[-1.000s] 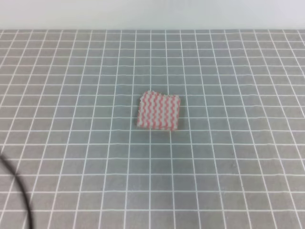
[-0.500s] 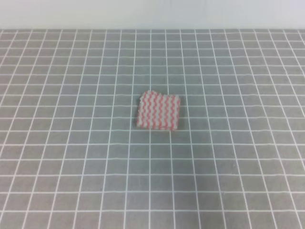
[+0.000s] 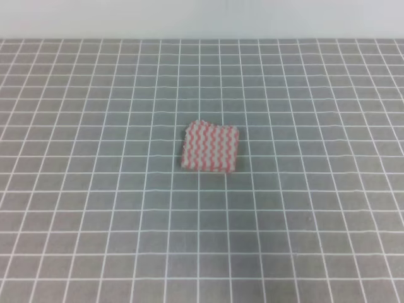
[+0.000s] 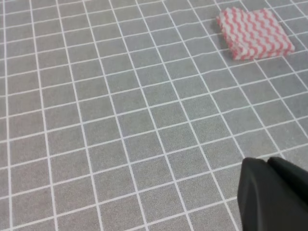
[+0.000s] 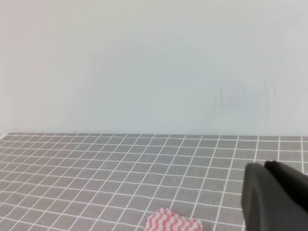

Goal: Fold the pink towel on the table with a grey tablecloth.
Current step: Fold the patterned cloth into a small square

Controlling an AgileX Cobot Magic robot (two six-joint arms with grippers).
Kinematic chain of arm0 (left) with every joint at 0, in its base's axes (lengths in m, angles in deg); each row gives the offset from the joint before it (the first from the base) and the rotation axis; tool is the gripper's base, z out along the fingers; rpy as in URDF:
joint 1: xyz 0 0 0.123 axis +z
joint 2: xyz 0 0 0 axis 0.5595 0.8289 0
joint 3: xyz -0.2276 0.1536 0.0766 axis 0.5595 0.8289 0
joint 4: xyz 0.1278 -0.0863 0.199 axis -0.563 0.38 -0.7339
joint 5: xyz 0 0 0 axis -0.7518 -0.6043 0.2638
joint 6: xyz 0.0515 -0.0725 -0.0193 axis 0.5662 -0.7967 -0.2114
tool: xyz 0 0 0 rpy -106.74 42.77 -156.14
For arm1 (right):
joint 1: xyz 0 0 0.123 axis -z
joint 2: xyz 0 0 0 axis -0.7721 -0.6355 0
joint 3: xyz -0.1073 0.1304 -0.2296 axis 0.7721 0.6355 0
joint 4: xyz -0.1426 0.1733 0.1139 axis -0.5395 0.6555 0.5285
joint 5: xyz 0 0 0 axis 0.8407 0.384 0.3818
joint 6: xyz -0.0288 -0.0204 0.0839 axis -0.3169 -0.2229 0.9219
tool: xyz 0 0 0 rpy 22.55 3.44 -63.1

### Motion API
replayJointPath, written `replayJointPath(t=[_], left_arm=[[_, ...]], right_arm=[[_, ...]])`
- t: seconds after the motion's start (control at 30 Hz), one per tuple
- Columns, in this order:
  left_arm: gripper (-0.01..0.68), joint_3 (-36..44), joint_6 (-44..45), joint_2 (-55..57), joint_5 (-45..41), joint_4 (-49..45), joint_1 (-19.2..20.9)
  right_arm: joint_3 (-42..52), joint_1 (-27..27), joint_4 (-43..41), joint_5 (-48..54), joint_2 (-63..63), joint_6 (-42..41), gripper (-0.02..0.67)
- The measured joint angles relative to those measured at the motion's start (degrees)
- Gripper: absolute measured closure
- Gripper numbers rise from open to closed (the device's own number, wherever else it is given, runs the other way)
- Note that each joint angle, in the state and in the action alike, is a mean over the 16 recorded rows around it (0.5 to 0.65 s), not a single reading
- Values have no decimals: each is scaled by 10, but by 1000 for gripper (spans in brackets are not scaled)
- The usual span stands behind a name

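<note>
Left gripper (image 4: 274, 195): only a dark finger housing visible at the lower right corner of the left wrist view, raised above the cloth, touching nothing; two black parts pressed side by side with a thin seam between, tips in frame, closed together. Right gripper (image 5: 276, 197): same partial look at the lower right of the right wrist view, dark body with a narrow seam, tips in view; likewise closed together, nothing seen in its grasp. Neither gripper present in the exterior high view. Pink towel (image 3: 210, 147) lying flat as a small, compact, roughly square packet with layered edges, near the middle of the table with a grey tablecloth (image 3: 95, 208), well apart from every edge seen. Pink-and-white wavy stripes running across its top face; small notch at the far left corner. From the left wrist, towel (image 4: 253, 32) well ahead of the finger housing, stacked layers showing along its near side. From the right wrist, only its far edge (image 5: 172, 223) showing at the bottom of the frame, pale wall (image 5: 154, 67) behind the table's far edge.
</note>
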Motion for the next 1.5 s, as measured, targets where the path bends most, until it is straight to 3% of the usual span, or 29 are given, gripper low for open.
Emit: replayJointPath(t=[0.43,0.77,1.13,1.37,1.5], left_arm=[[675,0,0,0,-3,0,0],[675,0,1,-1,-4,-1,0],[675,0,1,-1,-4,-7,0],[675,0,1,-1,-4,-11,0],[675,0,1,1,-4,-13,0]], right_arm=[[1,0,1,0,0,0,666],[50,7,-15,-95,21,-59,665],[188,84,-30,-142,185,-176,665],[253,132,-26,-122,269,-192,665],[279,142,-67,-121,286,-145,665]])
